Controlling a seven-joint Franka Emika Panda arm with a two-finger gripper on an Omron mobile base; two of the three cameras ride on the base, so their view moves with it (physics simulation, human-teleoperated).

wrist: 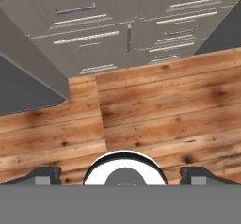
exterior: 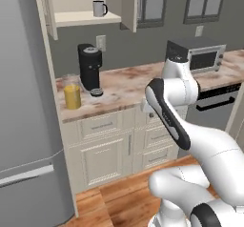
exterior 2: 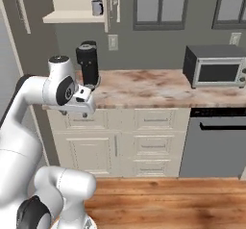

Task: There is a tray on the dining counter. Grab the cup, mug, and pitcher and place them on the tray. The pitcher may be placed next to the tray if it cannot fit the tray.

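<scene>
Pitcher: pitcher (exterior: 72,96) with yellow liquid stands at mid-left of the left base view, on the counter (exterior: 124,85) over white cabinets, just left of the black coffee machine (exterior: 90,68).
Mug: grey mug (exterior: 99,8) sits on the open cabinet shelf (exterior: 86,17), upper centre.
Microwave: microwave (exterior: 202,54) rests at right.
Gripper: gripper (wrist: 120,177) points down at the wooden floor (wrist: 155,105); fingers (wrist: 45,176) spread wide, holding nothing.

Light: even, soft and moderately bright.
Shadows: faint, under the tabletop (exterior: 125,88) edge.
Glare: none.
Sharpness: slightly soft, low-resolution render.
</scene>
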